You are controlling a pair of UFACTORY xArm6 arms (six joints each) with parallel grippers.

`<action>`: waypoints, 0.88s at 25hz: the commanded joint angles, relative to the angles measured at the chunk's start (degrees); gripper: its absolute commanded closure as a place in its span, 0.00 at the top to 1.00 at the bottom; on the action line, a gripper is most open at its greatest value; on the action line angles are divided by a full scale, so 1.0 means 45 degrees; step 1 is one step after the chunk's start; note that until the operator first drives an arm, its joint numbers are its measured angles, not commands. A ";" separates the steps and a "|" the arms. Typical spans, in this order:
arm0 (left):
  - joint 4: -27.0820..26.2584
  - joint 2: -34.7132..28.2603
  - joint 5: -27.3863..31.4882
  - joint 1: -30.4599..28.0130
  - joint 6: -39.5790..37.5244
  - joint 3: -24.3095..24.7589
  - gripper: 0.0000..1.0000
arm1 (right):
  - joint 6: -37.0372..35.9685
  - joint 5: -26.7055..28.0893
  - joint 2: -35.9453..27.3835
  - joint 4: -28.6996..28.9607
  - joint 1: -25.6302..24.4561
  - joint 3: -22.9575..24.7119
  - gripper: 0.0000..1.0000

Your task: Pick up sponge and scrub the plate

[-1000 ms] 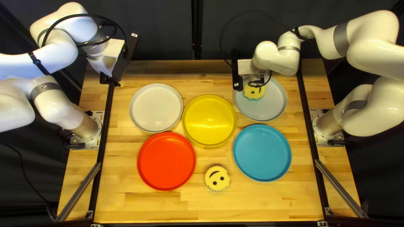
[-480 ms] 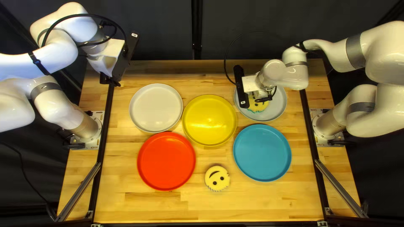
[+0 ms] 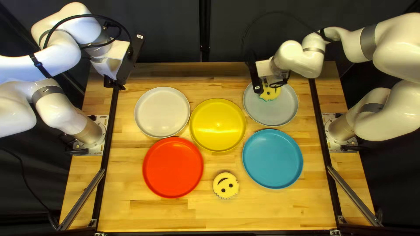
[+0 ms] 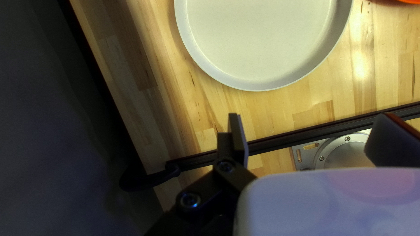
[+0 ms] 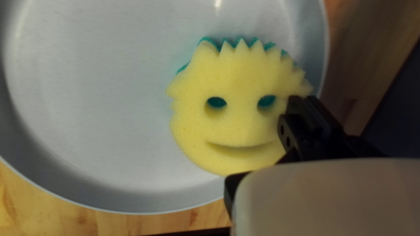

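Your right gripper (image 5: 302,97) appears clenched on the round yellow smiley-faced foam sponge (image 5: 240,122), its black fingertips close together at the margin of the foam. The picking-up looks done, and I judge you to be at the scrubbing step. How much of the surface is scrubbed I cannot tell, and no dirt shows to measure it by. What seems left is to work over the rest of the plate, then let the sponge go.

Relative to that gripper, the sponge spreads out to one side of the fingertips, toward the middle of the round grey plate (image 5: 96,109), its toothed teal-backed edge ahead of them. It sits inside the rim, over the part nearer the table's far edge; whether it presses on the plate is hidden from you.

Farther out, the round blue plate (image 3: 272,158) is just nearer than the grey one, the round yellow plate (image 3: 218,124) beside both. A second yellow smiley sponge (image 3: 226,181) lies toward the near edge of the wooden table (image 3: 153,214). By the table's far left corner, your left gripper (image 4: 310,122) is released, holding nothing.
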 commanded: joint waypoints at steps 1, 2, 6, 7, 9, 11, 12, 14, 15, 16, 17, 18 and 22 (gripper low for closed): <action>0.0000 0.0000 0.0000 0.0000 0.0000 0.0000 1.00 | 0.0737 0.0161 -0.0679 -0.0176 0.0780 0.0603 0.00; 0.0000 0.0000 0.0000 0.0000 0.0000 0.0000 1.00 | 0.1126 0.0255 -0.0914 -0.0271 0.1192 0.0782 0.00; 0.0000 0.0000 0.0000 0.0000 0.0000 0.0000 1.00 | 0.2178 0.0346 -0.1467 -0.0620 0.2296 0.1325 0.00; 0.0000 0.0000 0.0000 0.0000 0.0000 0.0000 1.00 | 0.2458 0.0301 -0.1573 -0.0730 0.2590 0.1490 0.00; 0.0000 0.0000 0.0000 0.0000 0.0000 0.0000 1.00 | 0.2836 0.0208 -0.1691 -0.0874 0.2999 0.1736 0.00; 0.0000 0.0000 0.0000 0.0000 0.0000 0.0000 1.00 | 0.2960 0.0095 -0.1822 -0.0962 0.3231 0.1965 0.00; 0.0000 0.0000 0.0000 0.0000 0.0000 0.0000 1.00 | 0.2881 0.0018 -0.1876 -0.0971 0.3247 0.2065 0.00; 0.0000 0.0000 0.0000 0.0000 0.0000 0.0000 1.00 | 0.2461 -0.0151 -0.1901 -0.0917 0.2937 0.2183 0.00; 0.0000 0.0000 0.0000 0.0000 0.0000 0.0000 1.00 | 0.1889 -0.0274 -0.1927 -0.0734 0.2549 0.2214 0.00; 0.0000 0.0000 0.0000 0.0000 0.0000 0.0000 1.00 | 0.1598 -0.0302 -0.1934 -0.0628 0.2343 0.2199 0.00; 0.0000 0.0000 0.0000 0.0000 0.0000 0.0000 1.00 | 0.0941 -0.0404 -0.1896 -0.0372 0.1895 0.2126 0.00; 0.0000 0.0000 0.0000 0.0000 0.0000 0.0000 1.00 | 0.0598 -0.0455 -0.1814 -0.0221 0.1641 0.2036 0.00; 0.0000 0.0000 0.0000 0.0000 0.0000 0.0000 1.00 | -0.0839 -0.0528 -0.1352 0.0443 0.0627 0.1412 0.00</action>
